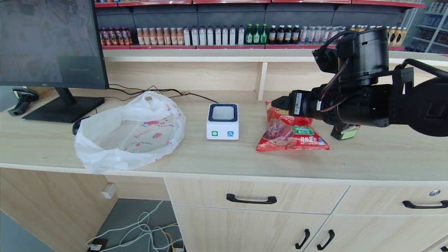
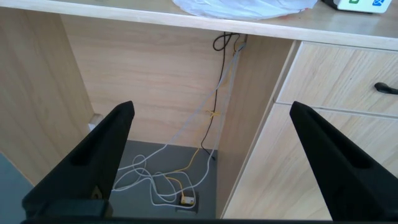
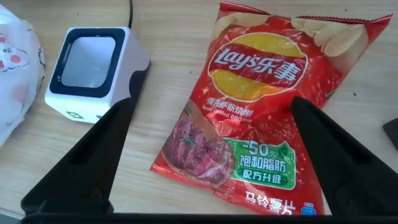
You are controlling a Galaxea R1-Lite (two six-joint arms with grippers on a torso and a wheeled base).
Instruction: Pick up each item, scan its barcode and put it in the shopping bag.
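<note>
Chips [image 1: 292,131] lie flat on the desk [image 1: 224,157], right of the scanner [image 1: 223,121], with the right gripper [image 3: 211,102] wide open over them. A pinch on the slick, puffy pack could make it slide or crumple, leaving the barcode unreadable.

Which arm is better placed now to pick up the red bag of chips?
Right. The right gripper hangs open over the chip bag, while the left gripper is open down below the counter, away from the bag.
</note>
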